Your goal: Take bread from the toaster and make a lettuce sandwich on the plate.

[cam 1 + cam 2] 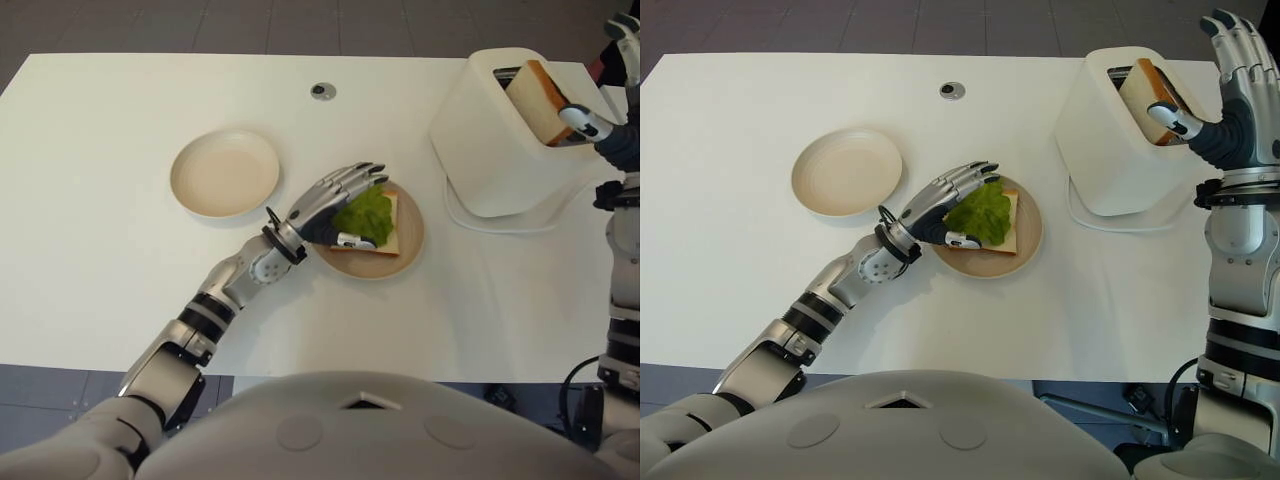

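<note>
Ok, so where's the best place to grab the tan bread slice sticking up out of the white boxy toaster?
Grip the tan bread slice by its exposed upper part, pinching the two broad faces. It stands tilted in the slot of the white boxy toaster, lower part hidden inside, so come from above on the robot's right, where the right hand is.

White table with a round grommet
</note>
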